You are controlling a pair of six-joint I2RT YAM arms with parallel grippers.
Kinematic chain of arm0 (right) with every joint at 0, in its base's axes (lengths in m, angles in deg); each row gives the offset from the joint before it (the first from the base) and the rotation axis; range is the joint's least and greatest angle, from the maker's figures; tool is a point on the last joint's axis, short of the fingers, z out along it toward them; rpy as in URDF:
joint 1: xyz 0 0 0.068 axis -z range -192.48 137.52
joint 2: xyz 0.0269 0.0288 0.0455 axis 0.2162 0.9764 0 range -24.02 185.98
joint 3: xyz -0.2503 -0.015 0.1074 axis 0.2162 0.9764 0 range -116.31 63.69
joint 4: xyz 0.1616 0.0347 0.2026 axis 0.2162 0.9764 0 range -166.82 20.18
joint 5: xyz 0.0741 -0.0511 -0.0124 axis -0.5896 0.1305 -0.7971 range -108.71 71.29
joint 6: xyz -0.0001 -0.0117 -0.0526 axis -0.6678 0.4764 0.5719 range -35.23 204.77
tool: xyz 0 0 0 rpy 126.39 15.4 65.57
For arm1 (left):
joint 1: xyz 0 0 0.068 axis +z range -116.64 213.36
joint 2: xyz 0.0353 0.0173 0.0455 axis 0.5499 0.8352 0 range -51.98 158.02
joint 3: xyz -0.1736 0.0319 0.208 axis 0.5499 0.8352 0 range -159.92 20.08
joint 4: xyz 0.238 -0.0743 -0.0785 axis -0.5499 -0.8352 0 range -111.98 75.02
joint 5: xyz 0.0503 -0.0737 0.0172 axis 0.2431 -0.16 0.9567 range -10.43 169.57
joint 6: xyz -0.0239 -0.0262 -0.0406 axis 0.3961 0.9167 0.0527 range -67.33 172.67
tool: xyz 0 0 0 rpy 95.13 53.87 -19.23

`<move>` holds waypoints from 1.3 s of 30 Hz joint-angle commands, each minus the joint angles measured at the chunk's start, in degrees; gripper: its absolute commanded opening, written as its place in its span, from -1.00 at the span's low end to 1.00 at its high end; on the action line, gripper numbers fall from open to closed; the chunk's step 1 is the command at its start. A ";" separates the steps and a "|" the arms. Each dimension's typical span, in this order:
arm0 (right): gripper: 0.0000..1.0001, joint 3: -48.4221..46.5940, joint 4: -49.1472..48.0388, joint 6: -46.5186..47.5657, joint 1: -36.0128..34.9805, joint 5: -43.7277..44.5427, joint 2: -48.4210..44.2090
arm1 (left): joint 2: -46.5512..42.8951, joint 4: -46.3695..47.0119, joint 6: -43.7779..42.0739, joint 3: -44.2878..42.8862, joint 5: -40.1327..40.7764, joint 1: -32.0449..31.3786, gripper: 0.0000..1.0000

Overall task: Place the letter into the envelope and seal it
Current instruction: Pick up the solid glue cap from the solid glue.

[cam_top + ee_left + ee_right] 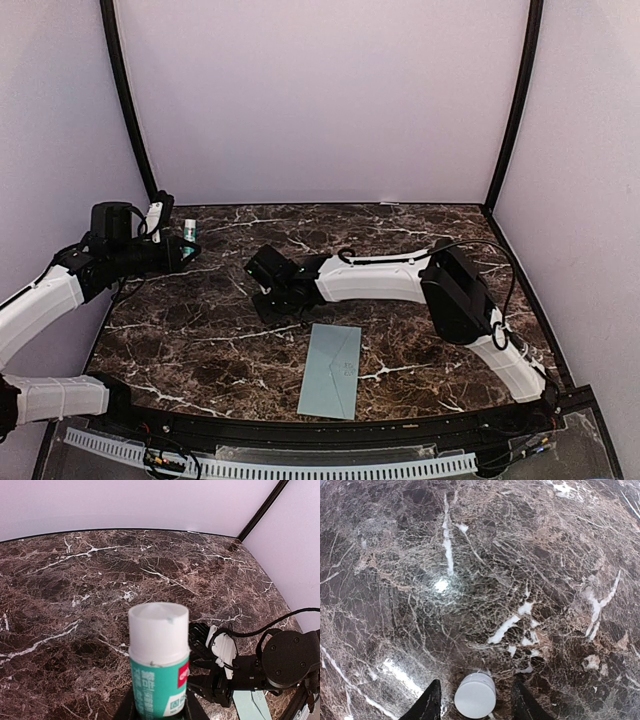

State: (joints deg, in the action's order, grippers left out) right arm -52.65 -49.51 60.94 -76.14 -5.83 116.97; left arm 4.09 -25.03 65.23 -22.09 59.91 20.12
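Envelope (248, 707), glue stick (159, 670) both in frame from above

We're in a lab robot cell: plain pale walls (320, 100) box the marble-print table (200, 330) at 9, 12 and 3 o'clock, black frame posts (128, 100) at the far corners, two arms (375, 280) bolted at 6 o'clock, slotted cable duct (270, 465) beside their bases.

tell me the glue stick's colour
The glue stick is teal green, white on top; clearest in left wrist view.

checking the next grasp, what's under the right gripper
A small white round cap stands on the marble table between the right gripper's open fingers; from above, the gripper hides it.
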 commanded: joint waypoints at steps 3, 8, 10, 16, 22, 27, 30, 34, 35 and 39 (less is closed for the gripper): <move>-0.21 -1.70 -0.33 0.37 -0.46 1.39 1.59 | -0.69 -0.14 -0.88 -0.10 -0.45 0.40 -1.00; -0.34 -1.70 -0.37 0.46 -0.50 1.68 1.91 | -0.70 -0.15 -0.95 -0.10 -0.51 0.40 -1.00; -0.41 -1.50 -0.52 0.35 -0.47 2.04 1.89 | -0.77 -0.09 -0.99 -0.03 -0.50 0.40 -1.00; -0.68 3.47 -4.52 -1.48 -0.37 1.48 -2.44 | -0.68 0.43 -0.92 0.26 -1.65 0.40 -1.00; -0.75 19.35 -14.80 -3.49 2.72 -6.01 -16.92 | -0.69 2.87 -1.21 1.30 -8.61 0.32 -1.00; -0.75 36.42 -24.44 -4.37 8.03 -19.16 -34.67 | -1.37 6.76 -2.12 2.20 -16.37 -2.60 -1.00; -0.75 43.70 -26.97 -4.50 11.68 -28.09 -43.02 | -0.83 7.06 -4.10 1.77 -18.09 -6.68 -1.00; -0.74 49.81 -29.91 -4.84 14.40 -38.54 -51.74 | 1.85 5.16 -8.37 -1.61 -18.78 -14.84 -1.00; -0.74 50.70 -30.34 -5.03 14.70 -40.02 -53.63 | 2.59 4.66 -9.10 -2.52 -18.63 -17.34 -1.00; -0.69 53.69 -34.36 -7.09 14.96 -46.95 -58.86 | 8.46 4.61 -12.05 -7.33 -19.76 -22.91 -1.00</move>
State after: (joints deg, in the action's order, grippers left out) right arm -1.94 -77.53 56.11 -61.17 -41.08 61.72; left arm 8.66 -21.48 57.91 -24.69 43.06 1.37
